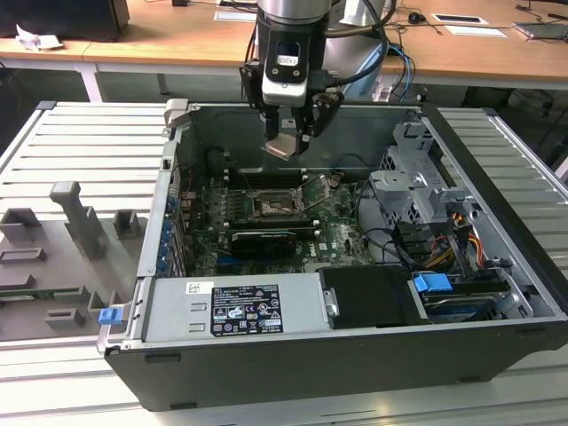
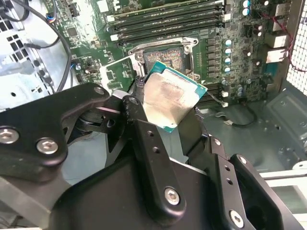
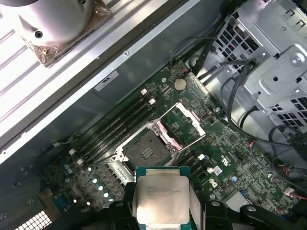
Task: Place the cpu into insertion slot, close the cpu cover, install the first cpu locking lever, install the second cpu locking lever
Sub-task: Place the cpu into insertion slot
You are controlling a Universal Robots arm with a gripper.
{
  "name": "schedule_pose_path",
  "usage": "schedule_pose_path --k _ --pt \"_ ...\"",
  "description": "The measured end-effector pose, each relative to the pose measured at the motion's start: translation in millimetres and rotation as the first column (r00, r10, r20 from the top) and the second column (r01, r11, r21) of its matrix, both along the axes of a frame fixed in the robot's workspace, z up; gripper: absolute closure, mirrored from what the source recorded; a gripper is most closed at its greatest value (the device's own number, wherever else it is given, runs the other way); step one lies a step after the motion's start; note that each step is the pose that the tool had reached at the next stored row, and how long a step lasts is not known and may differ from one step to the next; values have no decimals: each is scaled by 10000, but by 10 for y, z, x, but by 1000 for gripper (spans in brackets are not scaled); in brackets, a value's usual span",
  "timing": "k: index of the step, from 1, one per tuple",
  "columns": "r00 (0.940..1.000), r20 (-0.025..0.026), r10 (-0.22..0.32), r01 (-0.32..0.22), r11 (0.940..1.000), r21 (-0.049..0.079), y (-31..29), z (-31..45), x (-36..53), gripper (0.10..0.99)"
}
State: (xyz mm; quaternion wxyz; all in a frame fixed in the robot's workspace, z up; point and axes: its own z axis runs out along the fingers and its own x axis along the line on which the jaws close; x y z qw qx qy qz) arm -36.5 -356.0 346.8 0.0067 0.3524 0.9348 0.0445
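While clamped on the cpu (image 3: 160,200), end effector (image 1: 286,146) hangs above the insertion slot (image 3: 145,149), w/o touching it.

No print can be read. A black label (image 1: 232,308) on the power supply (image 1: 302,306) carries lines of small white text and rows of round marks, all too small to make out. In the first wrist view the cpu (image 3: 160,199) bears a few faint lines of lettering on its metal top, illegible. A small white sticker (image 3: 108,80) on the case wall (image 3: 144,62) shows dark marks, also unreadable.
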Motion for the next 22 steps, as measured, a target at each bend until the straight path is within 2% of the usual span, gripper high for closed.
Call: schedule_pose_path --k 2,6,12,13,17,22 --pt "9994 0 -359 359 9994 1 0 -4 0 561" --pt "9974 0 -725 725 9974 0 0 -7 0 561" --pt "9872 0 -1593 1593 9872 -3 0 -16 0 561" --pt "9838 0 -1794 1794 9838 -4 0 -18 0 561" --pt "9765 1 -2155 2155 9765 -6 0 -21 0 561" --pt "9544 2 -2987 2987 9544 -11 0 -30 0 561"
